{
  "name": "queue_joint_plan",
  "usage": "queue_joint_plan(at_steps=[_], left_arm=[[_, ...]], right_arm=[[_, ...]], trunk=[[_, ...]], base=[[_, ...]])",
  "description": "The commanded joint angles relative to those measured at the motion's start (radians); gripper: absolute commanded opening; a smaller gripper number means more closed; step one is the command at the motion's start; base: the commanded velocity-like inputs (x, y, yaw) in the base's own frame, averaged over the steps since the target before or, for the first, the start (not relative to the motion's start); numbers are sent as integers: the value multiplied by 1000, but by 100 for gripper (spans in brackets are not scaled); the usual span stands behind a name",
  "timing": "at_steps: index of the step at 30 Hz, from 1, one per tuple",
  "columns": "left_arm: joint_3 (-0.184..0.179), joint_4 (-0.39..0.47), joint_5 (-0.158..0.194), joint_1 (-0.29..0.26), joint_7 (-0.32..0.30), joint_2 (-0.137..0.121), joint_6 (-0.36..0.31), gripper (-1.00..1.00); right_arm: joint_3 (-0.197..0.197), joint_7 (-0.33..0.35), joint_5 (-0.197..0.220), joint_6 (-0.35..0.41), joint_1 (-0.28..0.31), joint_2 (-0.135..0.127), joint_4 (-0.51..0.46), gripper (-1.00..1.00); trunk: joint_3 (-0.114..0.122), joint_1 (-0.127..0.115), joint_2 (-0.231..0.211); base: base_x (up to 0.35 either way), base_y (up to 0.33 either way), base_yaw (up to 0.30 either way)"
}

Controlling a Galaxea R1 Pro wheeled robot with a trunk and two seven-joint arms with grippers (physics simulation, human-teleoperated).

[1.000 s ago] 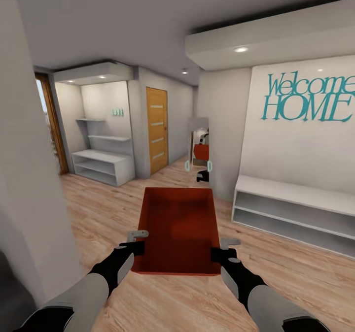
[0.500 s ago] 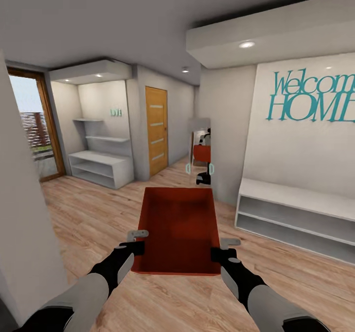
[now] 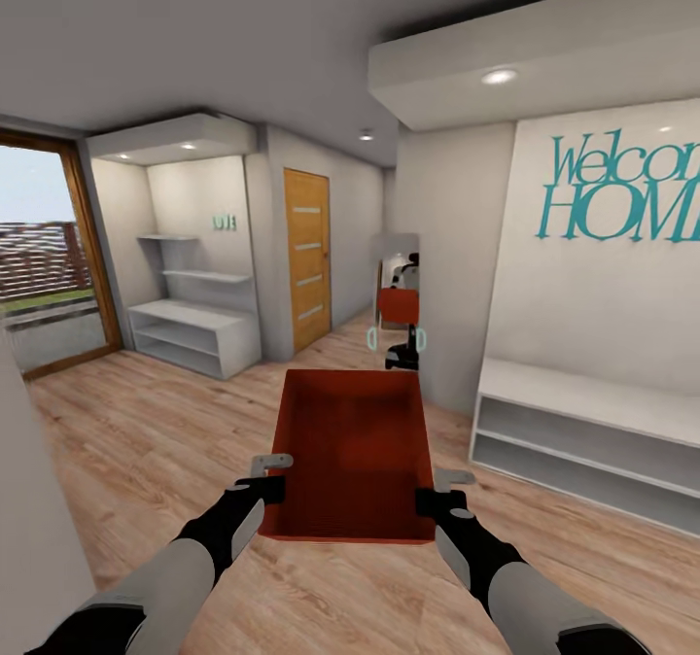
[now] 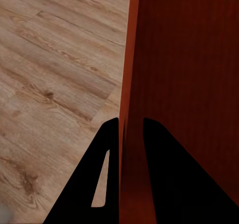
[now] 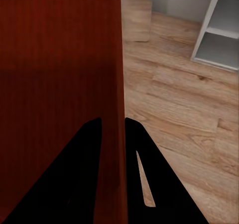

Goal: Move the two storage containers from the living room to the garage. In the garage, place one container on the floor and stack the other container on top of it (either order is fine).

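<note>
Above wood floor [image 3: 146,441], both grippers clamp 1 storage container [image 3: 355,441].

Between the two grippers, the storage container [image 3: 355,451] is seen as red-orange plastic, thin-walled, smooth and matt, with a faint fine texture on its inner base. Beneath the hands, the floor [image 3: 156,441] is shown as light wood plank, grained and knotted, with a soft sheen. Black matt fingers [image 4: 107,154] are pressed against the container wall.
</note>
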State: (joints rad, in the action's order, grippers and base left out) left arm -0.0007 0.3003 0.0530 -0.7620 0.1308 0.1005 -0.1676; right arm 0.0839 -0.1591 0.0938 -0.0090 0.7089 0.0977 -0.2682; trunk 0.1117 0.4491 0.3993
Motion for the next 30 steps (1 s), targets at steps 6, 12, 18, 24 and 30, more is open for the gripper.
queue_joint_plan(at_steps=[6,12,18,24,30], left_arm=[[33,15,-19,0,10,-5,-7,-100],[32,17,-19,0,10,-5,-7,-100],[31,17,-19,0,10,-5,-7,-100],[31,17,-19,0,10,-6,-7,-100],[32,17,-19,0,10,-6,-7,-100]], right_arm=[[-11,-8,9,-2,0,-7,2,-100],[-10,-8,8,-4,0,-8,2,-100],[-10,-7,8,-5,0,-7,2,-100],[-10,-7,7,-5,0,-8,1,-100],[-10,-7,7,-2,0,-6,1,-100]], trunk=[[0,1,1],[0,1,1],[0,1,1],[0,1,1],[0,1,1]], base=[[323,0,0],[323,0,0],[323,0,0],[323,0,0],[323,0,0]])
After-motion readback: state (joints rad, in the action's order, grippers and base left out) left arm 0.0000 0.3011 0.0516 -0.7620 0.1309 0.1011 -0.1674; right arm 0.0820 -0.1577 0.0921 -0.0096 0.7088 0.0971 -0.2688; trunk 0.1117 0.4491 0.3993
